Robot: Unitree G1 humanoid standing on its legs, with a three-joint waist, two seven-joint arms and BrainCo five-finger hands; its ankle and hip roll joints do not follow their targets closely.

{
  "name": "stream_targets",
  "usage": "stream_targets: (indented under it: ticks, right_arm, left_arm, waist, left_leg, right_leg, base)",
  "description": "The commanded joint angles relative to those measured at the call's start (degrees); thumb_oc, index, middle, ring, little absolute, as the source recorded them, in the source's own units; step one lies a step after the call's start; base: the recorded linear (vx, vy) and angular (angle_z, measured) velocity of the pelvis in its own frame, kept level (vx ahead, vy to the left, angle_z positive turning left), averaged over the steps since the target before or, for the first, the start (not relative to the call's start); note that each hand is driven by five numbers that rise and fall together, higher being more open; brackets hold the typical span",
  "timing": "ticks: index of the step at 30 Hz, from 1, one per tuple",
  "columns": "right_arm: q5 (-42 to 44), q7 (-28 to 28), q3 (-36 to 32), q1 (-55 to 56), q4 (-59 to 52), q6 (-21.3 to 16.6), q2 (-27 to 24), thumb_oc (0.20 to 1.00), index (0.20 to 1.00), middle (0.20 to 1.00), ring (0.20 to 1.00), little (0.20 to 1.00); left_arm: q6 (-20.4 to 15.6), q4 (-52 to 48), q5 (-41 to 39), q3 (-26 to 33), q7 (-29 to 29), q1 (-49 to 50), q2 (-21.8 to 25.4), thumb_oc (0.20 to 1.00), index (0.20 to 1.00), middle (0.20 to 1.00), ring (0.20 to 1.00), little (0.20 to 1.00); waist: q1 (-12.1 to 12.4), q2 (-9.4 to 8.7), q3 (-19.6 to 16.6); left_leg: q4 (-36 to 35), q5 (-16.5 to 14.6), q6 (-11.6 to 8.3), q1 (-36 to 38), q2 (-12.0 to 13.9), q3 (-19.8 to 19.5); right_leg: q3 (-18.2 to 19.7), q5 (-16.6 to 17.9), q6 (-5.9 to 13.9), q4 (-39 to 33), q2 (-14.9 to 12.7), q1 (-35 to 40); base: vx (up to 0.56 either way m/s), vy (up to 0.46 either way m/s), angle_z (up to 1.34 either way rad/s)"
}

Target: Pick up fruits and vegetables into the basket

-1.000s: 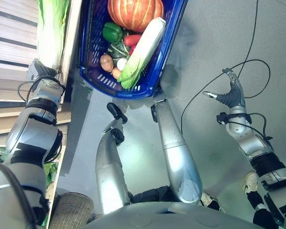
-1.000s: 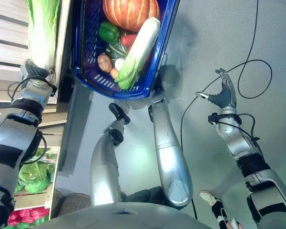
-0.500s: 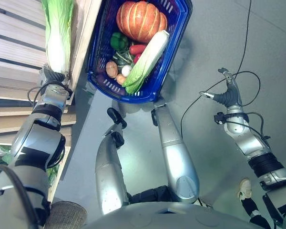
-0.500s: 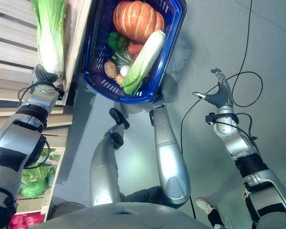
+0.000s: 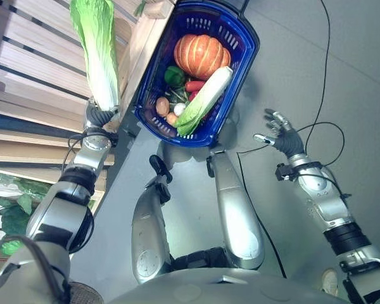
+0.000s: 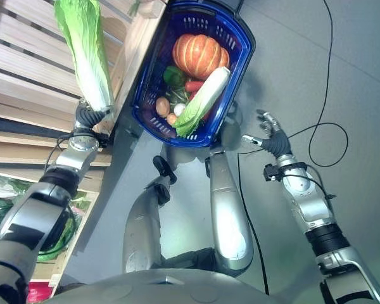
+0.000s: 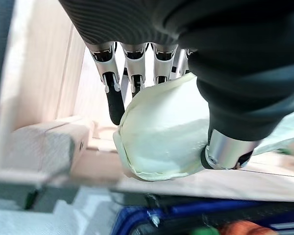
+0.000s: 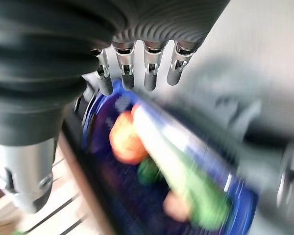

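basket [image 5: 244, 60]: pumpkin [image 5: 201, 56], cabbage [image 5: 206, 100] | left hand [image 5: 99, 116] fingers grip napa cabbage [image 5: 96, 54] | right hand [image 5: 280, 134] fingers spread

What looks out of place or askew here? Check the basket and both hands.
Nothing spilled or damaged. The blue basket is nearly full: pumpkin, a napa cabbage lying diagonally on top but inside the rim. The left hand grips a second napa cabbage by its base over the wooden shelf. The right hand is open, empty.
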Motion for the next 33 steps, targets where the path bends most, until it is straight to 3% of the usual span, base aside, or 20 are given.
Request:
stream_targets:
  ticks: [1,4,6,10,18,24,33]
  right_arm:
    - [7.3,9.5,-3.0,4.3,-8.7,1.4,2.6,1.0,1.0,1.0,1.0,1.0]
    - [11.4,12.1,-3.5,4.8,-12.5,4.8,3.6,1.0,1.0,1.0,1.0,1.0]
    - [13.6,13.8,-4.0,4.4,-14.6,6.7,4.3,1.0,1.0,1.0,1.0,1.0]
    - [15.3,13.4,-3.5,2.6,-18.8,9.8,6.0,1.0,1.0,1.0,1.0,1.0]
    - [13.4,6.9,0.3,-3.4,-22.5,11.1,6.3,1.0,1.0,1.0,1.0,1.0]
    - [14.3,3.1,3.1,-6.7,-22.7,12.7,6.4,1.0,1.0,1.0,1.0,1.0]
    - [9.0,-2.5,8.8,-10.6,-21.4,13.1,5.2,1.0,1.0,1.0,1.0,1.0]
  left_arm:
    - [-7.1,-5.4,7.5,2.1,2.6,6.7,0.3,0.2,0.2,0.2,0.2,0.2]
    - [-8.7,-10.1,10.3,2.5,4.0,9.2,1.5,0.2,0.2,0.2,0.2,0.2]
    - [-10.9,-13.1,11.8,3.1,4.9,10.8,2.6,0.2,0.2,0.2,0.2,0.2]
    - [-13.2,-19.6,15.9,4.1,5.5,13.6,3.8,0.2,0.2,0.2,0.2,0.2]
    - [-14.7,-29.6,26.5,3.0,2.0,16.4,6.1,0.2,0.2,0.2,0.2,0.2]
    - [-15.1,-33.8,32.1,0.2,-1.1,16.1,7.5,0.2,0.2,0.2,0.2,0.2]
    - [-14.1,-36.8,36.4,-5.3,-4.4,13.8,8.4,0.2,0.2,0.2,0.2,0.2]
  waist:
    - [2.6,-1.99,-2.5]
    - [3.7,-1.91,-2.5]
    - [4.5,-1.87,-2.5]
    - [6.7,-1.49,-2.7]
    - [10.4,-1.44,-4.7]
    - [11.5,-1.36,-4.7]
    - [12.0,-1.39,-5.1]
  left_leg:
    - [0.8,-1.3,2.46,0.1,-1.0,1.2]
    - [-0.2,-1.0,2.65,2.0,-1.4,0.4]
    - [-1.2,0.9,3.19,2.3,-1.6,0.3]
    - [-2.1,1.0,3.67,4.5,-2.3,-1.0]
    - [-3.2,1.2,3.94,7.4,-3.1,-2.9]
    - [-3.3,1.0,4.08,8.7,-3.2,-3.7]
    - [-4.3,1.1,4.1,10.4,-3.2,-3.9]
  right_leg:
    - [-2.5,-6.6,4.13,2.3,-0.7,4.1]
    - [-3.0,-6.5,4.16,1.3,-1.0,6.5]
    - [-3.6,-4.8,3.67,0.1,-1.2,7.2]
    - [-4.4,-5.1,3.63,-0.6,-1.6,10.2]
    - [-5.8,-5.3,3.69,-2.6,-2.0,15.3]
    - [-6.0,-5.2,3.83,-3.6,-2.1,17.5]
    - [-5.8,-4.2,4.38,-5.8,-2.5,19.7]
  base:
    - [0.02,-0.042,0.11]
    - [-0.02,-0.033,0.12]
    - [-0.07,-0.031,0.14]
    - [0.03,-0.025,0.11]
    - [0.05,-0.038,0.12]
    - [0.03,-0.023,0.07]
    - [0.01,-0.003,0.02]
